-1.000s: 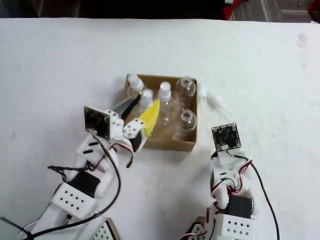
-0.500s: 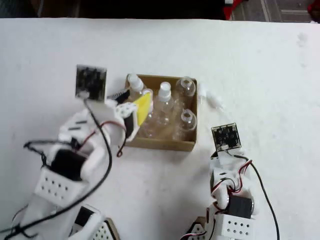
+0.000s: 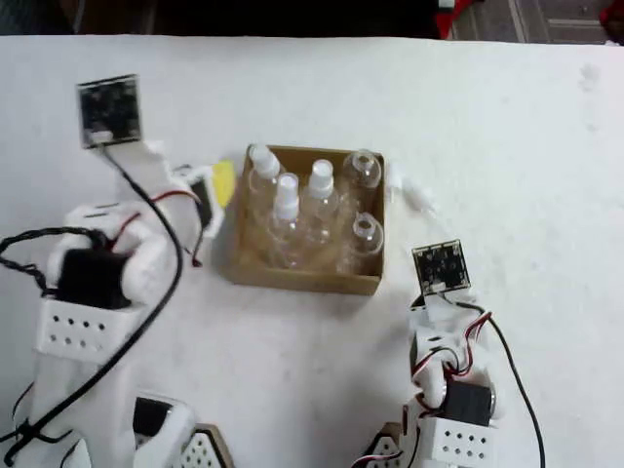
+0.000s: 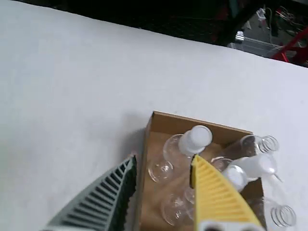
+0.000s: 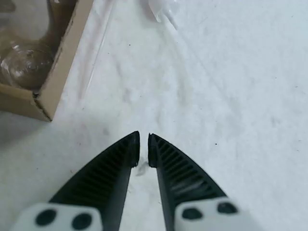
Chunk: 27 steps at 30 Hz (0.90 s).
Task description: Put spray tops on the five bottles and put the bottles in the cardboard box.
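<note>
The cardboard box [image 3: 302, 278] sits mid-table with clear bottles standing in it. Three wear white spray tops [image 3: 286, 195], and two at the box's right side have bare necks [image 3: 363, 166]. Loose spray tops [image 3: 409, 191] lie on the table just right of the box. My left gripper [image 3: 222, 183] is just outside the box's left wall; in the left wrist view it [image 4: 163, 161] stands open and holds nothing, above the box wall [image 4: 192, 126] and a capped bottle [image 4: 195, 139]. My right gripper [image 5: 143, 139] is shut and empty above bare table, near the box corner [image 5: 57, 62].
The white table stretches wide on all sides of the box. The right arm's base [image 3: 453, 429] stands at the front edge. A spray top [image 5: 161, 7] lies ahead of the right gripper. Dark room clutter runs behind the table's far edge.
My left arm has drawn back to the left, out of the box, leaving a capped bottle standing inside. The right arm has not moved.
</note>
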Motion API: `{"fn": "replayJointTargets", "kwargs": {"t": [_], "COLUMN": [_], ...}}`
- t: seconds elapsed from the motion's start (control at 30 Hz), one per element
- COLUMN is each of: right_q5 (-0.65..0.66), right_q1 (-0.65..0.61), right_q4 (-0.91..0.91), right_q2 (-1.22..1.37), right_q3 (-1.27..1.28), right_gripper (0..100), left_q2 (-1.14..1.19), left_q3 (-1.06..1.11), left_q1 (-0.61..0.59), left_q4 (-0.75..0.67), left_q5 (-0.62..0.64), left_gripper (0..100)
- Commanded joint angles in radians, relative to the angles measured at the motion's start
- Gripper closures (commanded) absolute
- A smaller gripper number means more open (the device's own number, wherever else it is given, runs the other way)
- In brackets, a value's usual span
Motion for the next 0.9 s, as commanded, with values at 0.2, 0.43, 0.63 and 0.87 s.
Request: {"fn": "replayJointTargets", "kwargs": {"t": [0.2,0.43,0.63,0.87], "right_q5": [0.015,0.015,0.015,0.012], "right_q1": [-0.008,-0.01,-0.01,-0.002], "right_q4": [0.004,0.004,0.004,-0.05], "right_q2": [-0.002,-0.002,-0.002,-0.005], "right_q3": [0.009,0.009,0.009,0.009], "right_gripper": [98.1,98.1,98.1,98.1], "left_q2": [-0.008,-0.219,-0.421,-0.496], "left_q3": [0.092,0.121,0.224,0.466], "left_q1": [0.007,0.085,0.105,0.076], "left_q4": [-0.046,-0.048,-0.063,-0.227], "left_q5": [-0.13,-0.129,-0.176,-0.167], "left_gripper": [82,82,82,82]}}
